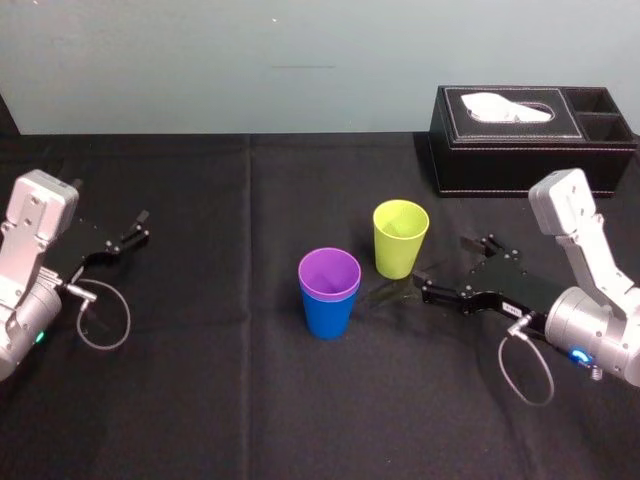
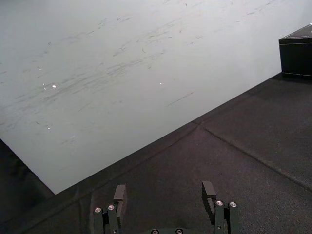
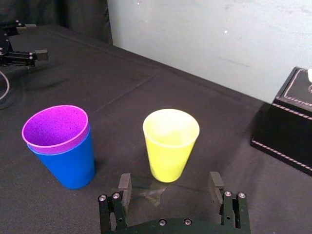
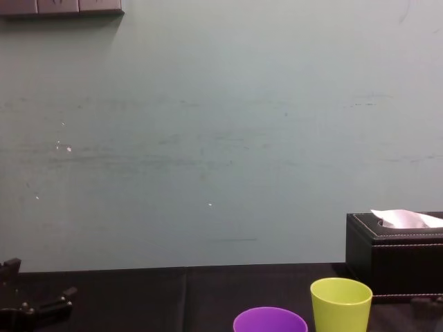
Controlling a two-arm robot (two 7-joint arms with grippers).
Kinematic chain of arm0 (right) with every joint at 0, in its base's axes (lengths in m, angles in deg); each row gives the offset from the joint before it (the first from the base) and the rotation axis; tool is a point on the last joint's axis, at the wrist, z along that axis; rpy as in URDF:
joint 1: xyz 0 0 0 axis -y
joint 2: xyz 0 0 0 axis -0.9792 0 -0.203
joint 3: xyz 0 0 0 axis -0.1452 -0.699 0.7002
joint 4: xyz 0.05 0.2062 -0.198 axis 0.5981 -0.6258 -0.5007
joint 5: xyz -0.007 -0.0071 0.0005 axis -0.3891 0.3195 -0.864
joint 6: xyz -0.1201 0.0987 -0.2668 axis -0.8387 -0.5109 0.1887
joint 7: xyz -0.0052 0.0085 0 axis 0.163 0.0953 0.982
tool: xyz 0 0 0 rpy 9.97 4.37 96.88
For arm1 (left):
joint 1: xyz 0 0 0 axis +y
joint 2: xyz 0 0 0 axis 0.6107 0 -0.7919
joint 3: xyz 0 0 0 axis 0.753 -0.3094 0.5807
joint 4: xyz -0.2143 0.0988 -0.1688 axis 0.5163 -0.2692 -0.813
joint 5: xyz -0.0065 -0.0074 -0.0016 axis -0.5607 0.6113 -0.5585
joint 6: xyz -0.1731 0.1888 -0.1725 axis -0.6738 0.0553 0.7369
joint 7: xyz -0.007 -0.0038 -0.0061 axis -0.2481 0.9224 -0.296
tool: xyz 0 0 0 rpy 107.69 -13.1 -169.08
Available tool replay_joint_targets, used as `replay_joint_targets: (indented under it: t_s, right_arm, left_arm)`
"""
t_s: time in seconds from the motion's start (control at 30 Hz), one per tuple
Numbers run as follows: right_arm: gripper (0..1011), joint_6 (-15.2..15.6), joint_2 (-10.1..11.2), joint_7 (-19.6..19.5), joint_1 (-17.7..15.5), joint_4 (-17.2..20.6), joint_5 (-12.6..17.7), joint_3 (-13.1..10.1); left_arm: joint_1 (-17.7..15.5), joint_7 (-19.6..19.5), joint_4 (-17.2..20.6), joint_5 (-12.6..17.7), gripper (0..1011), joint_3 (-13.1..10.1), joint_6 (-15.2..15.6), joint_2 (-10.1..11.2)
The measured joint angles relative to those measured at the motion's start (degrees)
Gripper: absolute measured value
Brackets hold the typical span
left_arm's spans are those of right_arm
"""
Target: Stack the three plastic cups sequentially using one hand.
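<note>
Shows a purple cup (image 1: 329,272), blue cup (image 1: 328,316), yellow-green cup (image 1: 400,245), plain black tablecloth (image 1: 200,400), black tissue box (image 1: 520,160), white tissue (image 1: 505,105) and pale grey-green wall (image 1: 150,60).

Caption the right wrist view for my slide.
Open right tool faces the yellow-green cup; purple cup nested in blue cup.

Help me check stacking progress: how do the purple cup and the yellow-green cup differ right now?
The purple cup sits nested in the blue cup; the yellow-green cup stands alone on the table. The yellow-green cup is nearer the open right gripper than the purple cup. Both stand upright, mouths up.
</note>
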Motion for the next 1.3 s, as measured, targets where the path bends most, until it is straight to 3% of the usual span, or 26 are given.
replay_joint_targets:
  t_s: [0.7, 1.3]
  right_arm:
    - [1003, 0.58, -2.29, 2.1, 5.71, -6.22, 0.48, 3.3]
    - [1003, 0.23, -2.97, 4.48, 10.05, -10.76, 2.33, 5.26]
  left_arm:
    - [0.0, 0.0, 0.0, 0.0, 1011, 0.0, 0.0, 0.0]
    - [0.0, 0.0, 0.0, 0.0, 1011, 0.0, 0.0, 0.0]
